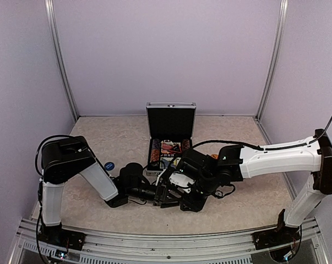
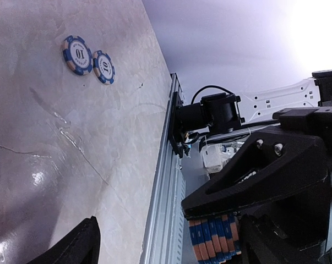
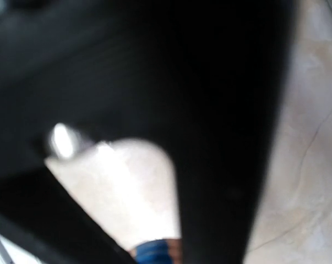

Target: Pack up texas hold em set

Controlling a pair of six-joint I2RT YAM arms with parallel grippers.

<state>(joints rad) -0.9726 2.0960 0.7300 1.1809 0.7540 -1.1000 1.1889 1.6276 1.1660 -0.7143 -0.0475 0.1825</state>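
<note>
The texas hold em set sits mid-surface as a small silver-edged case (image 1: 170, 137), open, its black-lined lid (image 1: 170, 119) standing upright behind the base. The base holds a deck of cards (image 1: 169, 147) with a colourful face up and a row of striped chips (image 1: 153, 153) along its left side.

In front of the case both arms meet low over the pale marbled surface (image 1: 99, 137). The right arm stretches in from the right, and its pincer (image 1: 183, 197) appears to be grasping a stack of blue and orange chips (image 2: 212, 239). The right wrist view is mostly black blur, with only a sliver of blue chip at its bottom edge. The left arm lies bent low from the left. Its pincer (image 1: 164, 193) is released, fingers (image 2: 72, 248) wide apart beside that stack.

Two blue chips (image 2: 77, 55) marked 10 lie touching on the surface, well apart from the pincers.
</note>
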